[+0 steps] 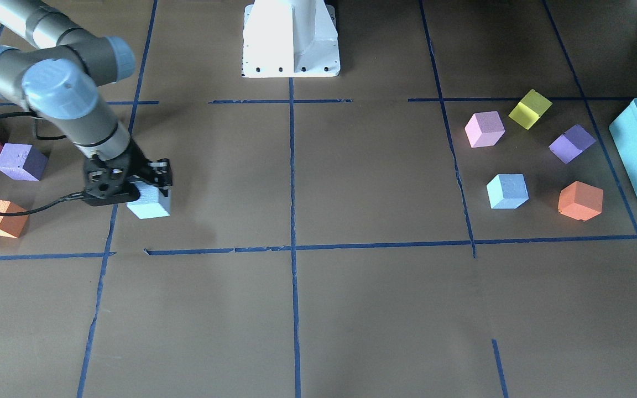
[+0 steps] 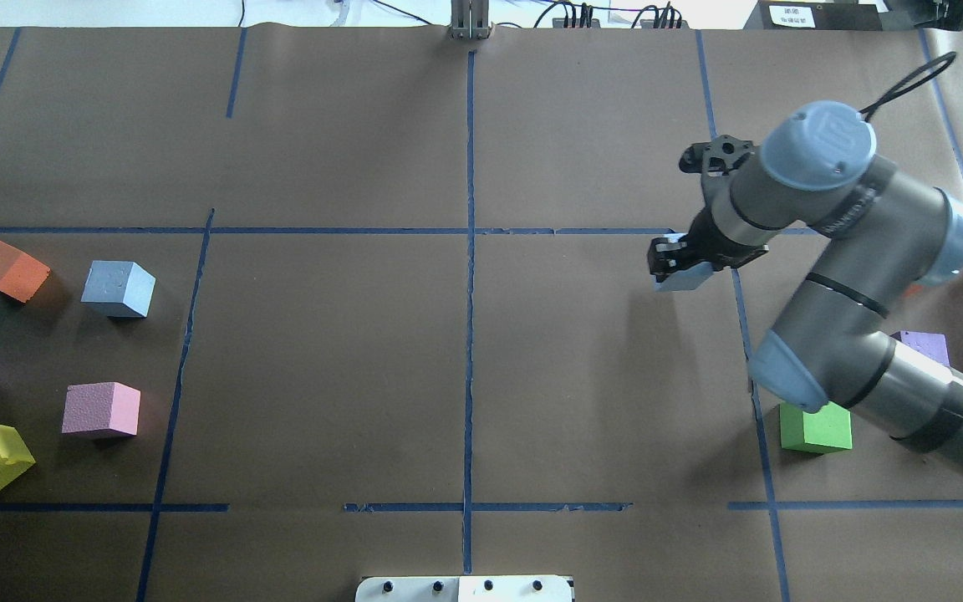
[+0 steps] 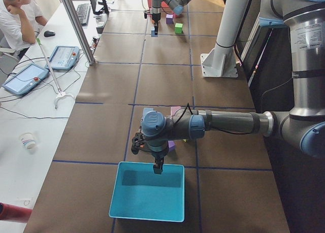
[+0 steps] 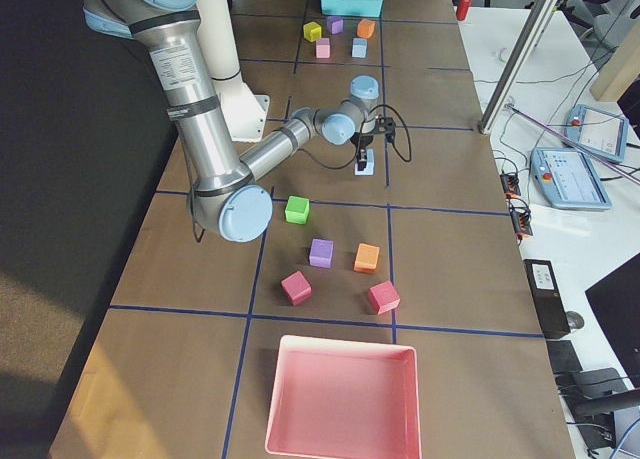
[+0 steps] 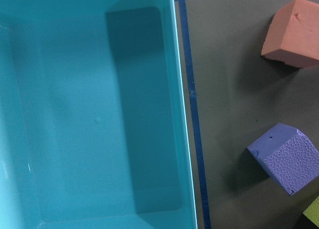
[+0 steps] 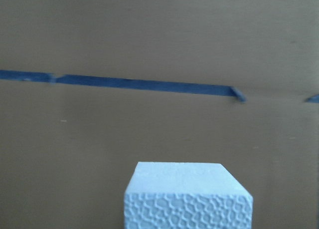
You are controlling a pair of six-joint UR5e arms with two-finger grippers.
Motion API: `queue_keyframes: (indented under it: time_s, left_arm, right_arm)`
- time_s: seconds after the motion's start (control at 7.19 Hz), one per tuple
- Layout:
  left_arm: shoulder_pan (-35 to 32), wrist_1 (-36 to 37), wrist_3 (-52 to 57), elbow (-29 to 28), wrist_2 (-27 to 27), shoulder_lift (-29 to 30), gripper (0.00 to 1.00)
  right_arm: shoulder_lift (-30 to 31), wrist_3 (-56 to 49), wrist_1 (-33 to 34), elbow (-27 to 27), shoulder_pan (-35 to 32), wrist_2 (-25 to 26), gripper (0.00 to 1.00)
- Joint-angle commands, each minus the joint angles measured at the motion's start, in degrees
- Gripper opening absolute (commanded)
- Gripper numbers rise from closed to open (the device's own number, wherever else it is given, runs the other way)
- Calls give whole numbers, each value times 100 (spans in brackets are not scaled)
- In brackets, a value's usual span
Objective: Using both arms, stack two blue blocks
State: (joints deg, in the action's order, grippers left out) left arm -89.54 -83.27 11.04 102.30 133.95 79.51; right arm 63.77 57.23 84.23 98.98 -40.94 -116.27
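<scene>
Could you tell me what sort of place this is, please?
Most likely a robotics lab: the right arm holds a blue block at a table taped into a grid, with control tablets on a side bench beside a seated person.

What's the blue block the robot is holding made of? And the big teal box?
The blue block looks like soft foam: it is matte, with a bumpy honeycomb grain on its front face. The teal box is probably hard plastic: its walls are smooth and even, and its inner corners are rounded.

No text or number legible anywhere.
</scene>
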Motion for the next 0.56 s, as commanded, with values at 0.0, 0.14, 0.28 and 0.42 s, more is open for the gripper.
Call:
queue_keyframes:
  time_s: [0.0, 0.14, 0.28, 0.42]
  left_arm:
    - [41, 4, 3, 97, -1, 3, 100]
    - [111, -23, -14, 106, -10, 82, 100]
    - [120, -5, -58, 80, -27, 300, 100]
    - [121, -75, -67, 106, -1, 459, 100]
  right_arm:
    - [-1084, 919, 743, -71, 716, 462, 5]
    - [-1251, 1061, 753, -124, 884, 656, 5]
    - [-1505, 1192, 770, -281, 999, 736, 6]
    - [-1577, 1255, 779, -378, 1104, 833, 6]
